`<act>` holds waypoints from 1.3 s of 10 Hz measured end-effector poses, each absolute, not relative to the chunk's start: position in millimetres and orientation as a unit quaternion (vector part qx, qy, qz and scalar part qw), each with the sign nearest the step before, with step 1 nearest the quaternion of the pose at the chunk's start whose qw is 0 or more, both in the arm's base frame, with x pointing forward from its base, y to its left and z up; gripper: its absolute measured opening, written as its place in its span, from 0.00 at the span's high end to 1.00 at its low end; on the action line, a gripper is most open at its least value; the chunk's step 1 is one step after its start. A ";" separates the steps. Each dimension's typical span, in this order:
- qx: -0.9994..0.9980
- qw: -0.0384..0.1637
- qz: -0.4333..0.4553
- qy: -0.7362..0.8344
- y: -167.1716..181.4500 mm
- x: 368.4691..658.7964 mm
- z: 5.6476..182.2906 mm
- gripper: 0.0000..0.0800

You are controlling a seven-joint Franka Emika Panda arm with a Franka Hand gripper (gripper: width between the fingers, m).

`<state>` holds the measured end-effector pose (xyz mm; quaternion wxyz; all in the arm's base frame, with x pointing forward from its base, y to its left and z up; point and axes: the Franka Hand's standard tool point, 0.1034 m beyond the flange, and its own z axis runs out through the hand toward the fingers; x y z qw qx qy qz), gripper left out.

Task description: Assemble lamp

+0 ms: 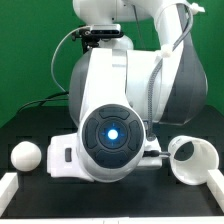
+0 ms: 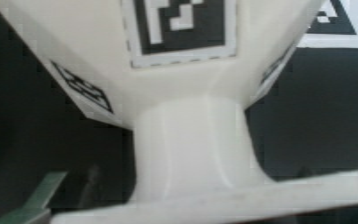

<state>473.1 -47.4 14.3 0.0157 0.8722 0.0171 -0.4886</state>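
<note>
**At the base: nothing joined yet**

Beside the white plastic, only a sliver of each grey finger (image 2: 41, 197) shows. Whether the pair pinches the part or stands spread around it, I cannot tell. That part is the base (image 2: 179, 100), seen close in the wrist view, its tagged faces filling the frame. In the exterior view the arm (image 1: 110, 130) hides fingers and base alike. At nine o'clock of the arm the bulb (image 1: 25, 155) lies loose. At three o'clock the shade (image 1: 190, 160) lies on its side. Neither touches another part, and nothing is joined. My judgement: this is an early step, and bulb into base and shade over it remain.
</note>
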 end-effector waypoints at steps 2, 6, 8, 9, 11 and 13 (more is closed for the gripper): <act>0.873 -0.008 -0.487 0.012 -30.8 493.5 47.3 0.34; 0.933 -0.021 -0.360 0.020 -30.8 542.7 94.9 0.34; 0.955 -0.018 -0.297 0.020 -31.7 545.0 96.0 0.34; 0.962 -0.017 -0.273 0.020 -32.3 547.0 96.2 0.34; 0.979 -0.065 -0.193 -0.029 -13.2 568.6 118.2 0.34; 0.990 -0.101 -0.059 -0.081 3.3 596.9 133.2 0.34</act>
